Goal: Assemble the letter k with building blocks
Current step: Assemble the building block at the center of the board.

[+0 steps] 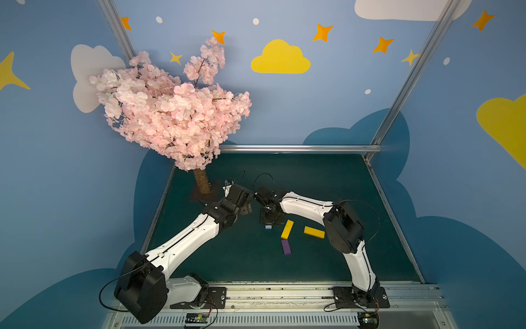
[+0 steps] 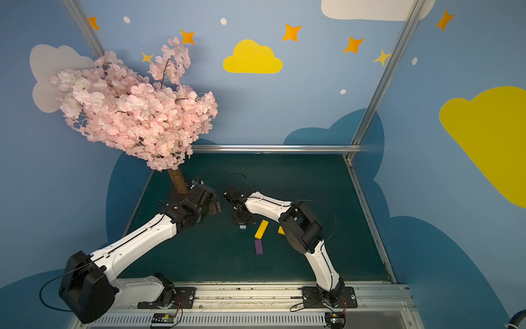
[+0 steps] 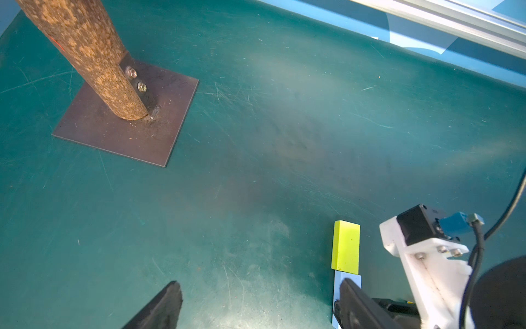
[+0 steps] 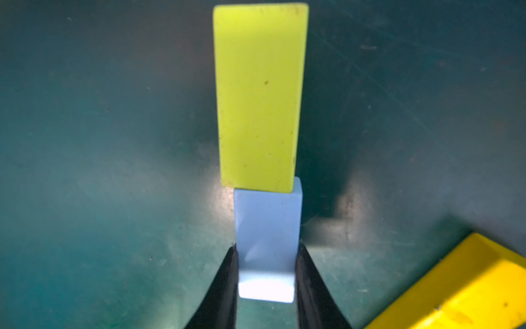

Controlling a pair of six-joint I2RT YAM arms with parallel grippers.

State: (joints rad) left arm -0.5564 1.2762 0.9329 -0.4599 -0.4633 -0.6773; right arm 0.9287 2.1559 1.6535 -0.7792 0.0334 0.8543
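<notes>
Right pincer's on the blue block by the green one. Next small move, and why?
Probably open the right pincer and let go: the blue block it grips butts end to end against the green block, roughly in line, and looks down on the mat.

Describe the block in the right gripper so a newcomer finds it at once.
From the pink blossom tree, look midway along the green mat, where the right gripper points down. Clamped in it lies the light-blue block, meeting the lime-green block end to end. It is the only pale blue piece, unlike the purple block and two yellow blocks.
</notes>
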